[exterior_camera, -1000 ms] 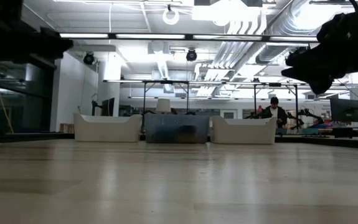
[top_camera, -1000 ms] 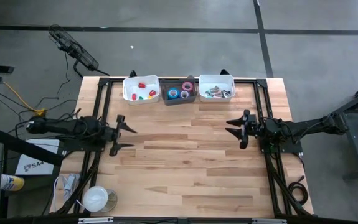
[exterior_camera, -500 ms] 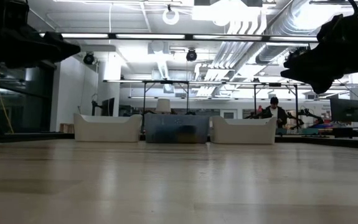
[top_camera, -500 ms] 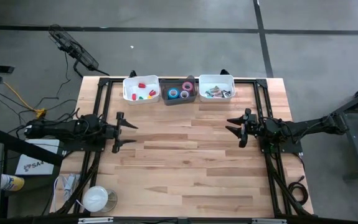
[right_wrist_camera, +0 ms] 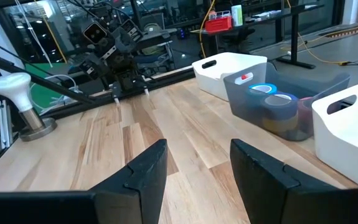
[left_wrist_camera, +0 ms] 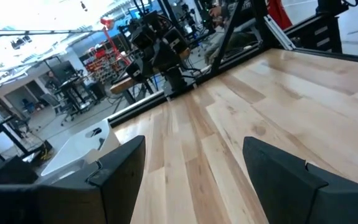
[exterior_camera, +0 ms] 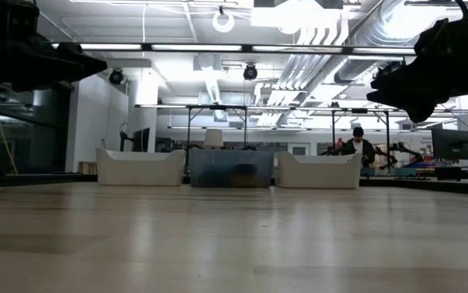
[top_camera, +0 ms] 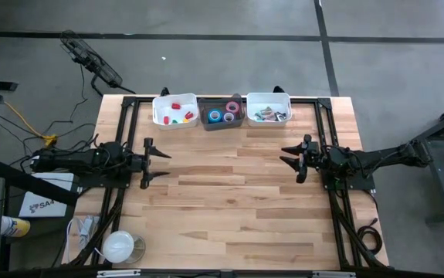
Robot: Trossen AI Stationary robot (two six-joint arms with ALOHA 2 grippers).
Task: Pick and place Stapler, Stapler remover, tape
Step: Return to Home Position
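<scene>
The tape rolls (top_camera: pixel 222 114), blue, pink and purple rings, lie in the grey middle bin (top_camera: pixel 235 122) at the table's far edge; the right wrist view shows a blue roll (right_wrist_camera: pixel 263 89) in it. Left of it, a white bin (top_camera: pixel 159 113) holds small red, yellow and green pieces. Right of it, another white bin (top_camera: pixel 286 101) holds small grey and dark things. No stapler can be made out. My left gripper (top_camera: pixel 158 164) (left_wrist_camera: pixel 200 180) hovers open over the table's left part. My right gripper (top_camera: pixel 286 161) (right_wrist_camera: pixel 197 174) hovers open over the right part. Both stand well short of the bins.
Bare wooden tabletop (top_camera: pixel 229 201) stretches between the two grippers and on to the near edge. A white round object on a stand (top_camera: pixel 118 247) sits at the near left corner. Black frame rails (top_camera: pixel 126 139) run along the table's sides. A person (exterior_camera: pixel 357 145) sits far back in the room.
My left gripper has moved a little toward the table's right, farther out over the wood, still open. My right gripper and the bins have kept still.
</scene>
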